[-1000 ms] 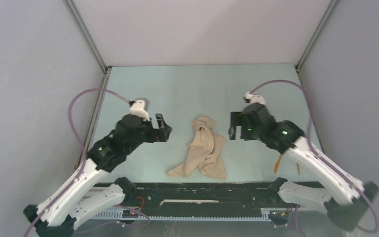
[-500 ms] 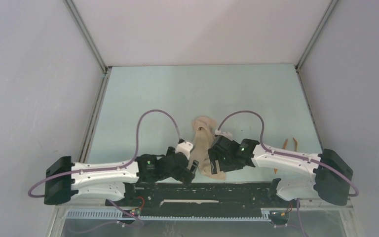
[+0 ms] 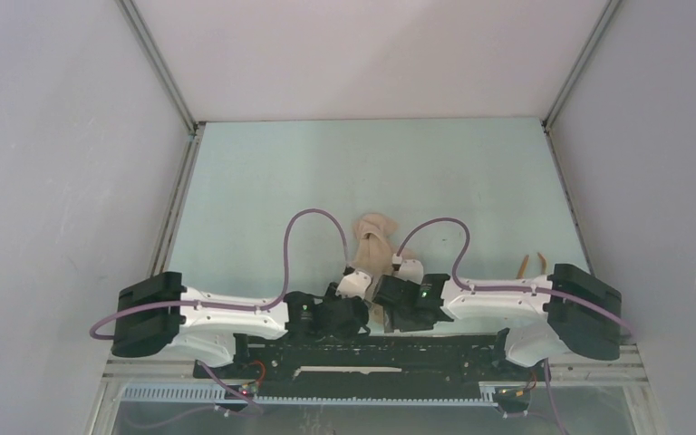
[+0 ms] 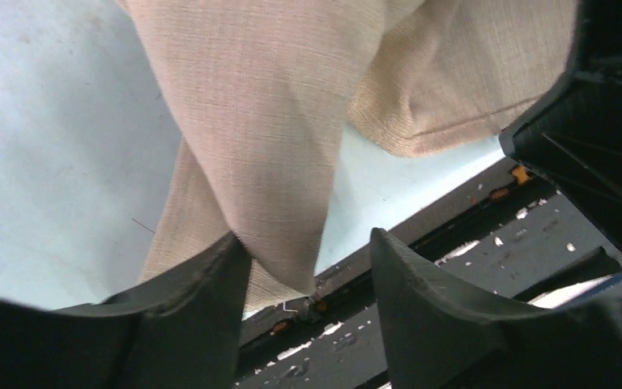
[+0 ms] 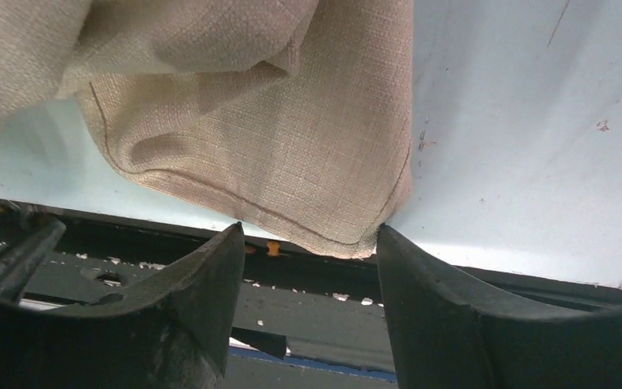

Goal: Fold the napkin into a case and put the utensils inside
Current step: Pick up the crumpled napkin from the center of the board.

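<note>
Straddling near corners of napkin [image 5: 291,146]: left gripper [image 4: 308,243], right gripper [image 5: 312,231] both agape; seat past hems before pinching.

Napkin [image 3: 373,231] on table [image 3: 326,172]; utensils [image 3: 525,264] rightward

No text, label, brand, number or sign can be read in any view; the napkin [image 5: 291,154] is seen plain and unmarked.
</note>
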Available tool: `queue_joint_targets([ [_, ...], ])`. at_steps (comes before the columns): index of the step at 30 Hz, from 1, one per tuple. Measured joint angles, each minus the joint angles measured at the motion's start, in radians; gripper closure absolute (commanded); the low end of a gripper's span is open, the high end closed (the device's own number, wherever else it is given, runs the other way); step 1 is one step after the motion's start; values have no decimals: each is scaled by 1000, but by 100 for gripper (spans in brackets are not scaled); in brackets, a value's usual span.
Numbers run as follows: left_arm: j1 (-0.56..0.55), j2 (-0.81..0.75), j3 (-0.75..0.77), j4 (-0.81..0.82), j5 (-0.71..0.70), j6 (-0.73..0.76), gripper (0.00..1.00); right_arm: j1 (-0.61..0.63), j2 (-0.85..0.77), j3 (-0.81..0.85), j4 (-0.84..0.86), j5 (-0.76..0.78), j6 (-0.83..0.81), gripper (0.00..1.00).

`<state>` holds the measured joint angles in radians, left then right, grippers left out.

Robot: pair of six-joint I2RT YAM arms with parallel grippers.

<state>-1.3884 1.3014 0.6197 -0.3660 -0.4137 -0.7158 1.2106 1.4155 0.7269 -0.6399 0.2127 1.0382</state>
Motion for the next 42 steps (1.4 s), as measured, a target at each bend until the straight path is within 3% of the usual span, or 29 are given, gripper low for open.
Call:
queue_joint_targets([
  [2, 0, 0, -7, 6, -19, -23, 49, 0, -13, -10, 12, 15, 16, 25],
  [6, 1, -2, -34, 6, -54, -70, 64, -21, -70, -61, 56, 27, 28, 29],
  [13, 17, -35, -32, -77, -110, -114, 87, -38, -91, -88, 65, 76, 35, 64],
  [17, 96, -188, -31, -130, -105, -110, 93, -39, -104, -101, 50, 117, 45, 98],
  [18, 130, -246, -31, -142, -101, -103, 94, -42, -115, -105, 42, 126, 44, 100],
  [22, 312, -490, -28, -175, -77, -68, 100, -85, -242, -115, -18, 164, 41, 100],
  [27, 554, -649, -26, -183, -18, 0, 100, -271, -457, -115, -53, 169, -26, 100],
  [31, 732, -550, -16, -177, 100, 58, 100, -494, -565, -115, -52, 106, -132, 100],
  [35, 841, -401, 25, -190, 174, 72, 100, -710, -645, -114, -71, 9, -230, 100],
  [39, 946, -393, 27, -203, 200, 61, 100, -841, -711, -73, -119, -84, -307, 100],
  [42, 1023, -410, 27, -213, 200, 45, 100, -874, -714, -12, -132, -156, -360, 100],
])
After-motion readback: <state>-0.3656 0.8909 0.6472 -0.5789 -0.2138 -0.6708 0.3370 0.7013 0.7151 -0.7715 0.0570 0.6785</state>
